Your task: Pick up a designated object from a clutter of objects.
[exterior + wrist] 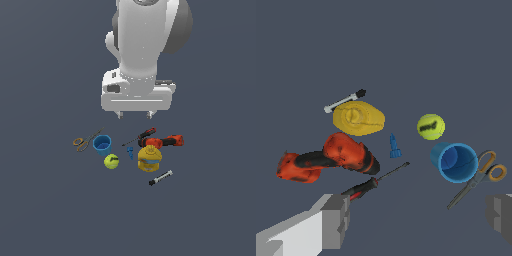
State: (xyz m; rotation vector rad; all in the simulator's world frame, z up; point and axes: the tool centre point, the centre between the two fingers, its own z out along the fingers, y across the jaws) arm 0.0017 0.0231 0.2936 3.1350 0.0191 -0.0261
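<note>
The tennis ball [111,161] [431,126], yellow-green with a dark curved mark, lies on the floor just in front of the blue cup [102,144] [455,161]. My gripper [134,116] [418,220] hangs open above the back of the clutter, well apart from the ball. Its two grey fingers [336,220] stand wide apart with nothing between them. In the exterior view the ball is below and to the left of the fingertips.
Around the ball lie scissors [85,141] [478,177], a small blue piece [130,151] [394,146], a red-handled screwdriver [141,136] [373,182], a red-black drill [165,142] [326,157], a yellow container [149,159] [358,118] and a marker [161,177] [345,101].
</note>
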